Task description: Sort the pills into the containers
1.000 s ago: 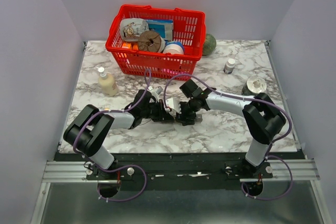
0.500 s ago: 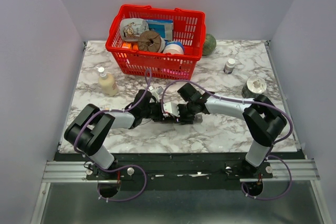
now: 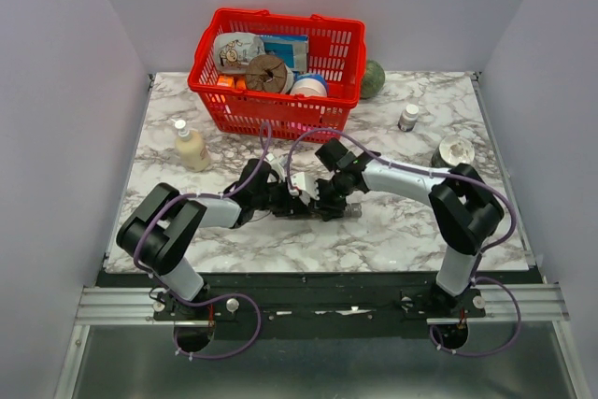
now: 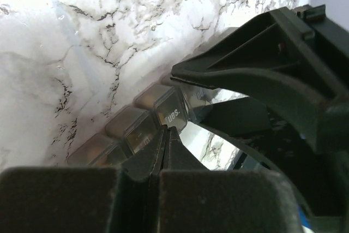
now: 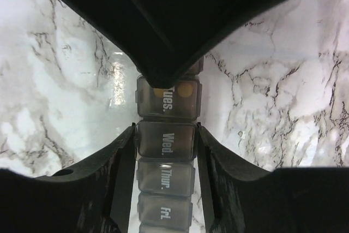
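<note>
The containers are one dark grey strip (image 5: 165,178) with lids marked Tues., Wed., Thur. and Fri., lying on the marble table. My right gripper (image 5: 166,145) is shut on it, one finger on each side of the Wed. compartment. Two yellowish pills (image 5: 185,90) show through the Tues. lid. My left gripper (image 4: 166,129) is shut with nothing in it, and its tip touches the edge of the Tues. lid (image 4: 173,114). In the top view both grippers, left (image 3: 297,195) and right (image 3: 329,203), meet mid-table and cover most of the strip (image 3: 351,211).
A red mesh basket (image 3: 276,67) full of goods stands at the back. A cream bottle (image 3: 190,145) is at the left. A small pill bottle (image 3: 408,117), a round white-lidded jar (image 3: 455,150) and a green ball (image 3: 373,79) are at the right.
My right gripper has barely moved along the strip, and its fingers have closed in against the strip's sides. The left arm has barely moved.
</note>
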